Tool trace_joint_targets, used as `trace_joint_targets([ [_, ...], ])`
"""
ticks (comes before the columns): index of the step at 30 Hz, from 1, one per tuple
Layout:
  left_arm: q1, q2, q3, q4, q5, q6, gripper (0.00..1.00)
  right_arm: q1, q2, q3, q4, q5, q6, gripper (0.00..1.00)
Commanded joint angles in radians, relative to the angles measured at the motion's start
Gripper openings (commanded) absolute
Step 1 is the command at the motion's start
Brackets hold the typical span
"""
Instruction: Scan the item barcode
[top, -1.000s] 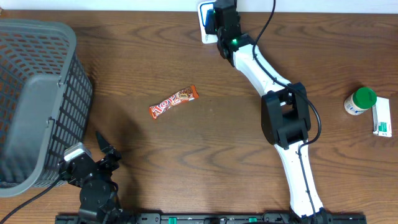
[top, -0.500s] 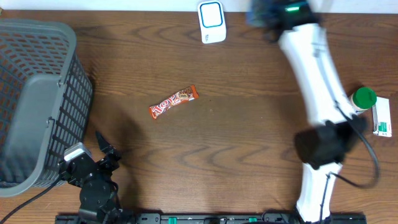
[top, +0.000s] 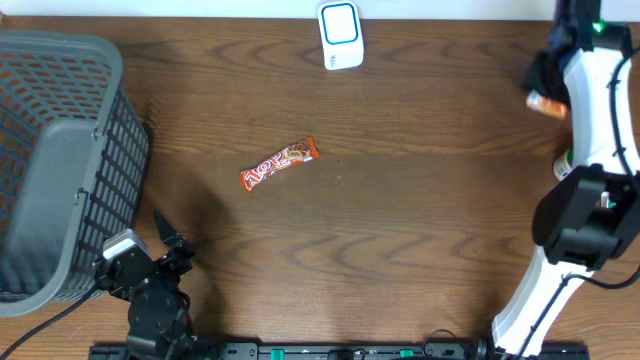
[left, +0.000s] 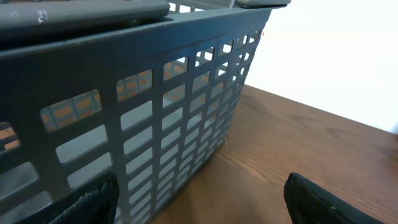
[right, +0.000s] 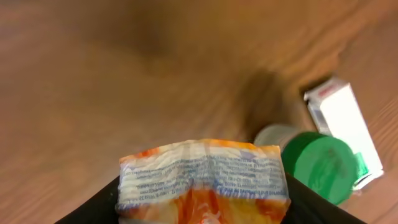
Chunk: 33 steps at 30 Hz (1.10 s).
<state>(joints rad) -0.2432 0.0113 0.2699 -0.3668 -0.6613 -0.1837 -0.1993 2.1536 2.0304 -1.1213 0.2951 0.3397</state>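
While the left pincer (left: 199, 208) stands apart, the right pincer (right: 202, 208) clamps an orange packet (right: 202, 168).

packet (right: 202, 177) bottom cropped, basket (top: 132, 150) cut off left

basket (left: 155, 112): grey lattice wall, left | table (left: 280, 143): brown wood, right | left claw (left: 208, 202): fingertips wide apart

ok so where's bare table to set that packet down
Widest bare wood: middle of the table, bordered by the candy bar, the scanner and the right arm. A narrower strip runs between the basket and the candy bar. Crowded: far right, around the green-capped bottle and white box.
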Motion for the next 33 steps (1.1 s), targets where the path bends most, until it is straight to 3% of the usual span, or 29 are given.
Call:
trace_joint_targets([
  [1,0.002,-0.001,0.003,0.000,-0.013,-0.006,0.86,-0.043,-0.008,-0.087,0.047,-0.058,0.031,0.60],
  [7,0.002,-0.001,0.003,0.000,-0.013,-0.005,0.85,-0.098,-0.008,-0.254,0.173,-0.057,0.031,0.62],
  [12,0.002,-0.001,0.003,0.000,-0.013,-0.005,0.86,-0.107,-0.009,-0.263,0.199,-0.058,0.034,0.66],
  [14,0.002,-0.001,0.003,0.000,-0.013,-0.005,0.85,-0.107,-0.009,-0.248,0.198,-0.058,0.034,0.78],
  [16,0.002,-0.001,0.003,0.000,-0.012,-0.005,0.85,-0.107,-0.011,-0.222,0.184,-0.058,0.034,0.99],
  [22,0.002,-0.001,0.003,0.001,-0.013,-0.005,0.85,-0.101,-0.030,-0.017,0.051,-0.077,0.034,0.99],
  [27,0.002,-0.001,0.003,0.000,-0.013,-0.005,0.85,-0.051,-0.043,0.186,-0.064,-0.206,0.034,0.99],
  [33,0.002,-0.001,0.003,0.000,-0.013,-0.005,0.85,0.106,-0.041,0.231,-0.117,-0.331,0.050,0.99],
])
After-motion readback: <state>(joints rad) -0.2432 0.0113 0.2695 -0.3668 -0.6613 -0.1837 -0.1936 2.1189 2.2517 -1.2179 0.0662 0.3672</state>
